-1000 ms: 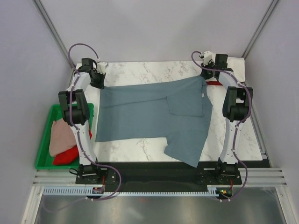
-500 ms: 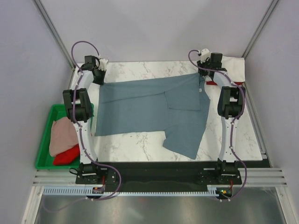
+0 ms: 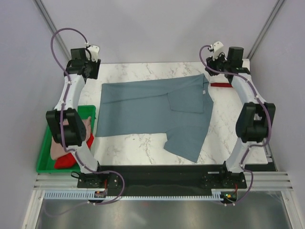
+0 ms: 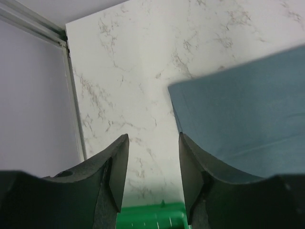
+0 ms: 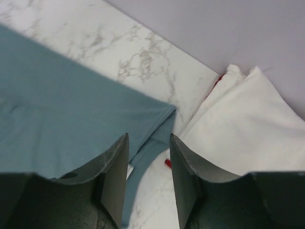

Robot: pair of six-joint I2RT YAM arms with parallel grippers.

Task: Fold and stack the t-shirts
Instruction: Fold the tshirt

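Slate blue-grey cloth t-shirt (image 3: 152, 109) lies spread at the centre of the white marble table (image 3: 138, 145). The left gripper (image 4: 152, 138) and right gripper (image 5: 149, 138) hang over its 11 and 1 o'clock corners, jaws apart, empty. For a clean fold, pinch both corners squarely and lift together.

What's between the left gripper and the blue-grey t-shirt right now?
Only bare marble tabletop. The left wrist view shows it between the open left gripper and the corner of the blue-grey t-shirt.

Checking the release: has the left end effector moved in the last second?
Yes, left end effector pulled off the blue-grey shirt toward the far-left corner of the marble table.
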